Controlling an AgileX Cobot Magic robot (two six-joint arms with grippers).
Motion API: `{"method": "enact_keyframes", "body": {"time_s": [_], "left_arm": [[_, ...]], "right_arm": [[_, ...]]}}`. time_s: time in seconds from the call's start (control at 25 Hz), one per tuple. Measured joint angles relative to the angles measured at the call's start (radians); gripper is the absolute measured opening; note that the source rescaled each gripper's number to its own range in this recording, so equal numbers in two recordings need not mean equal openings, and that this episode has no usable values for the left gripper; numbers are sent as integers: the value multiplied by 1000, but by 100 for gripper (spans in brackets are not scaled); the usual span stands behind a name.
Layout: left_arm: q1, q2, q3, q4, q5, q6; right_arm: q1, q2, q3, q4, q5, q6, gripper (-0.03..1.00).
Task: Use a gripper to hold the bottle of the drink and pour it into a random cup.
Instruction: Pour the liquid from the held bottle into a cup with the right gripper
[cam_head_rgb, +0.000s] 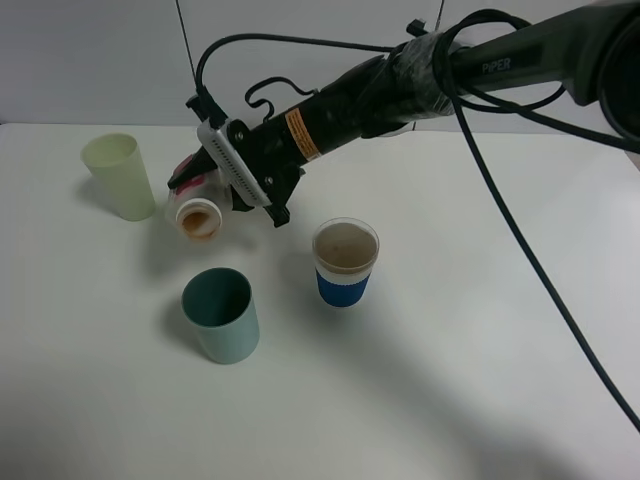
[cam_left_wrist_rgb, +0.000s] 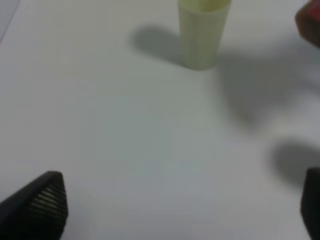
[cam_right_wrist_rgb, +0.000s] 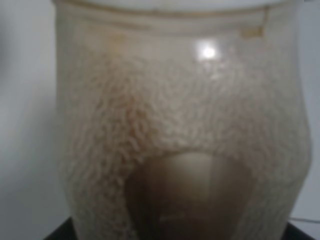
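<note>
Exterior high: the right end effector (cam_head_rgb: 207, 190) clamps the bottle of the drink (cam_head_rgb: 198, 220), clear, pink-labelled, frothy brown inside, over the bench's (cam_head_rgb: 450, 380) far-left area. Its long axis is apparently near level, mouth toward the near edge.

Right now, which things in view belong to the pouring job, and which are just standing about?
In the job:
- right end effector
- bottle of the drink, held tipped in it
- teal-green cup

Standing about:
- pale yellow-green tumbler
- white cup with blue band, brownish inside
- left end effector, open and idle
</note>
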Motion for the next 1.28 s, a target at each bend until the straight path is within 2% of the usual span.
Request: {"method": "enact_keyframes", "body": {"time_s": [0.32, 0.92, 1.28], "left_arm": [[0, 0, 0, 0, 0, 0], [0, 0, 0, 0, 0, 0], [0, 0, 0, 0, 0, 0]], "right_arm": [[27, 1, 6, -6, 9, -32, 0], [36, 1, 6, -6, 52, -182, 0], [36, 0, 6, -6, 18, -188, 0]]}}
